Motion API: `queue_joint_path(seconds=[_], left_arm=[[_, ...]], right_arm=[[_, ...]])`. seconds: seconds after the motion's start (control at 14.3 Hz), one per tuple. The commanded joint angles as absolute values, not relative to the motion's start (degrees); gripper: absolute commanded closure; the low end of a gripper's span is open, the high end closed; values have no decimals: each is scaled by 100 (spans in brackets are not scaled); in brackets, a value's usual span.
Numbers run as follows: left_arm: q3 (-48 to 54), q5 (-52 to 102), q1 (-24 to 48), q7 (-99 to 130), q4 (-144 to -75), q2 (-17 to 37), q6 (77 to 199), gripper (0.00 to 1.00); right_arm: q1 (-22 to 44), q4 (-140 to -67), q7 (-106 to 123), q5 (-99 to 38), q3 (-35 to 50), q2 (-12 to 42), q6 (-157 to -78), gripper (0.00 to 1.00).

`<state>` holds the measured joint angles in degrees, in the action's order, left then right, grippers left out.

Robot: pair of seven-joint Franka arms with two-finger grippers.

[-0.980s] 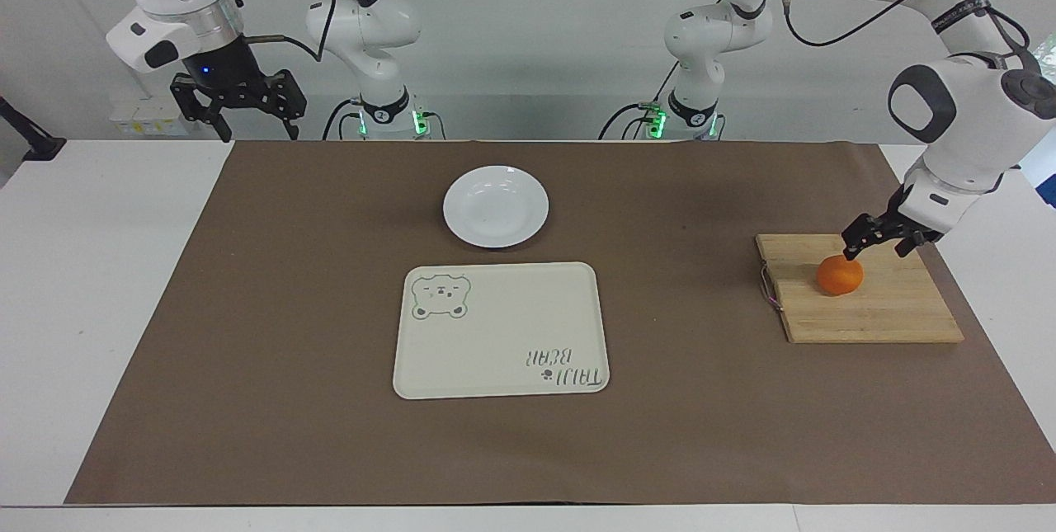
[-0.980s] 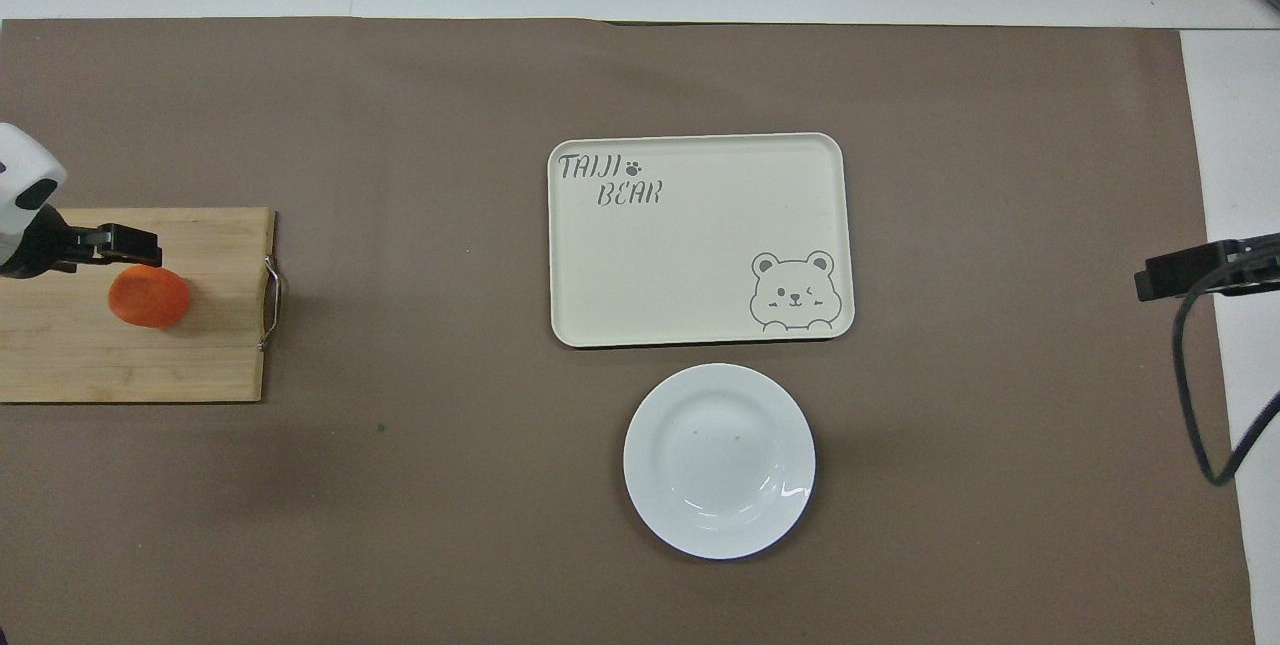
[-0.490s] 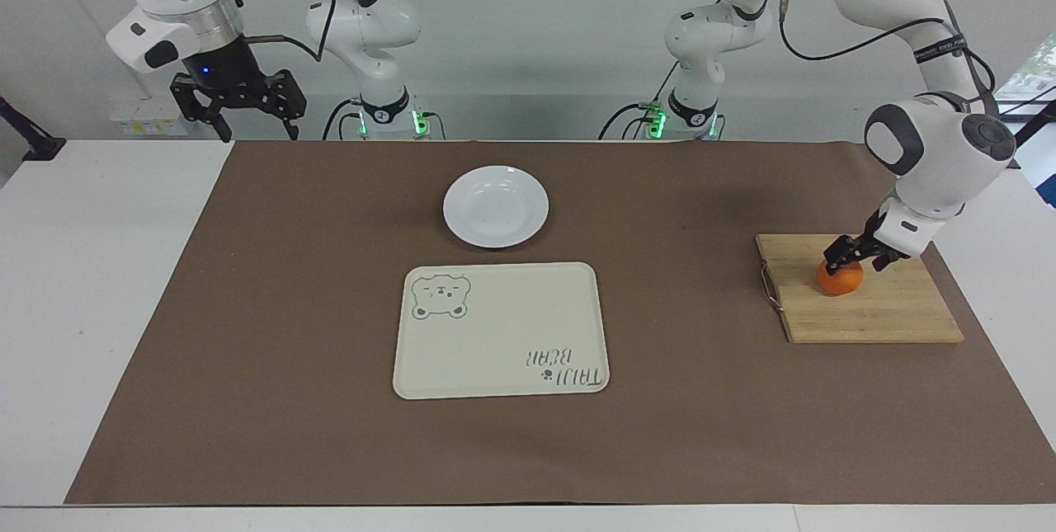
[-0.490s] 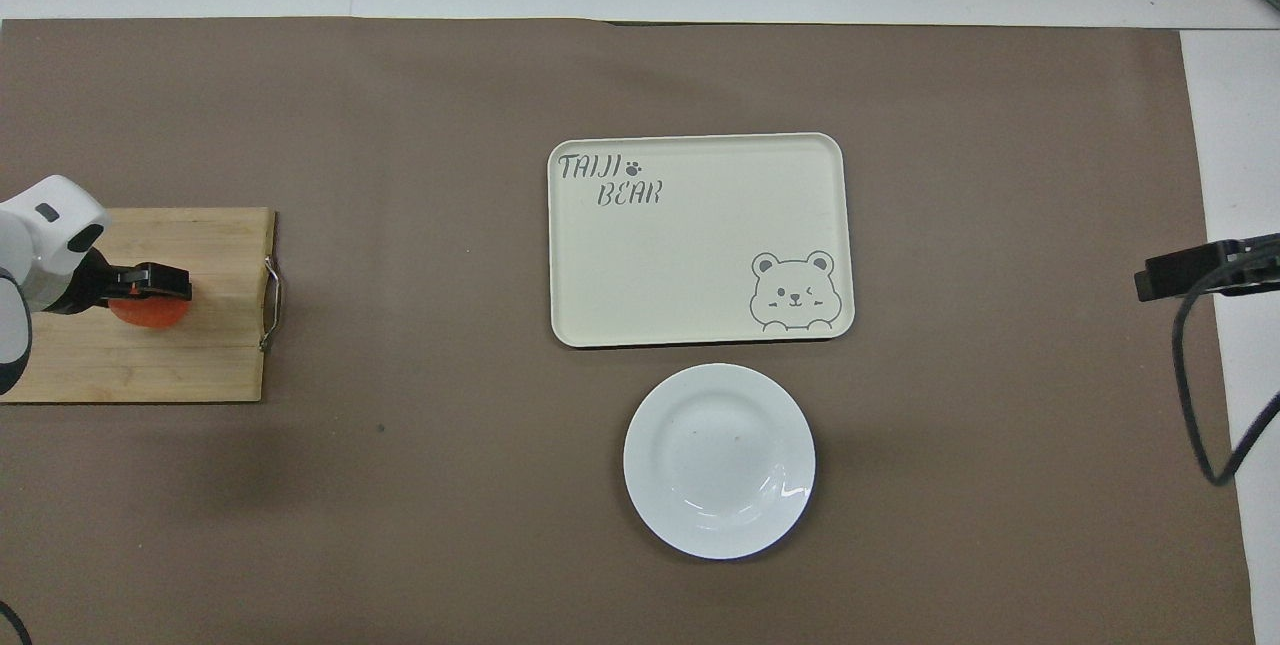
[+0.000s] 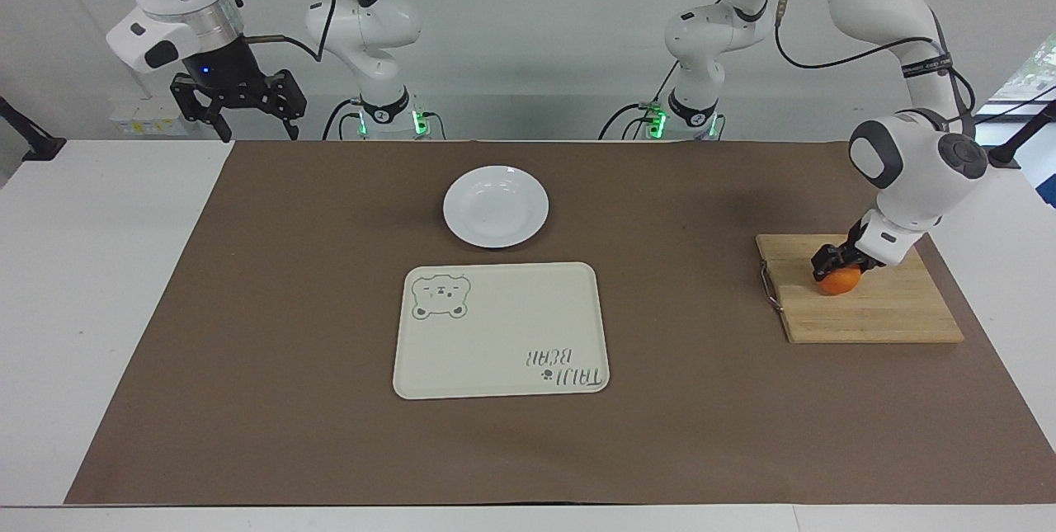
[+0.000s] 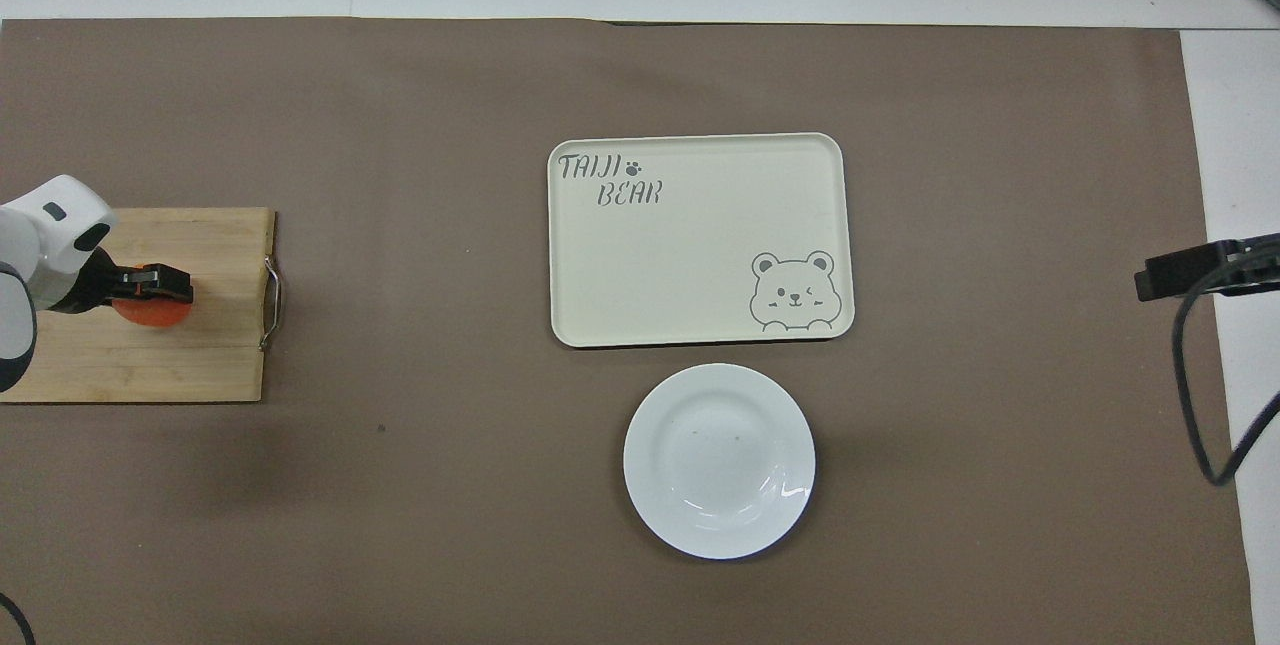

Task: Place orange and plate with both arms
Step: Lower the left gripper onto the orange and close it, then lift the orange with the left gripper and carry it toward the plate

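Brown mat (image 5: pixel 247 309) covers table. Cream tray (image 5: pixel 501 330) mid-mat, white plate (image 5: pixel 496 206) just nearer robots. Wooden board (image 5: pixel 874 305) at left arm's end carries orange (image 5: pixel 840 282); left gripper (image 5: pixel 835 263) straddles it, grip unclear. Right gripper (image 5: pixel 239 107) waits raised, fingers spread.

You have a bright orange fruit (image 5: pixel 840 282) on a pale wood board (image 5: pixel 874 309), a plain white plate (image 5: pixel 495 206), a cream bear-printed tray (image 5: pixel 501 330), and a brown mat (image 5: pixel 247 309).

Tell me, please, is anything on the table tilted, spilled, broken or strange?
Nothing stands out. The plate and tray lie flat and unbroken, the orange sits on the cutting board under the left gripper; nothing is spilled.
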<state>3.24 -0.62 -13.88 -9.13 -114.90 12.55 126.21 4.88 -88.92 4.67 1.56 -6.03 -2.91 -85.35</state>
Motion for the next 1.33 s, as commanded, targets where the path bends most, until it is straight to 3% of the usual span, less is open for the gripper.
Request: queue_joint_path(seconds=[0.0,0.56,1.26], left_arm=[[316,-35,-1301,-941,-10909,1204,11990,100],[369,-61,-941,-309,-9089,994,9855,100],[431,-62,719,773,-9332,476,9570,100]], right_arm=[[431,-8868,527,88,-589,-299,-8534,0],[431,-8868,527,88,-589,-299,-8534,0],[431,-8868,527,88,-589,-299,-8534,0]])
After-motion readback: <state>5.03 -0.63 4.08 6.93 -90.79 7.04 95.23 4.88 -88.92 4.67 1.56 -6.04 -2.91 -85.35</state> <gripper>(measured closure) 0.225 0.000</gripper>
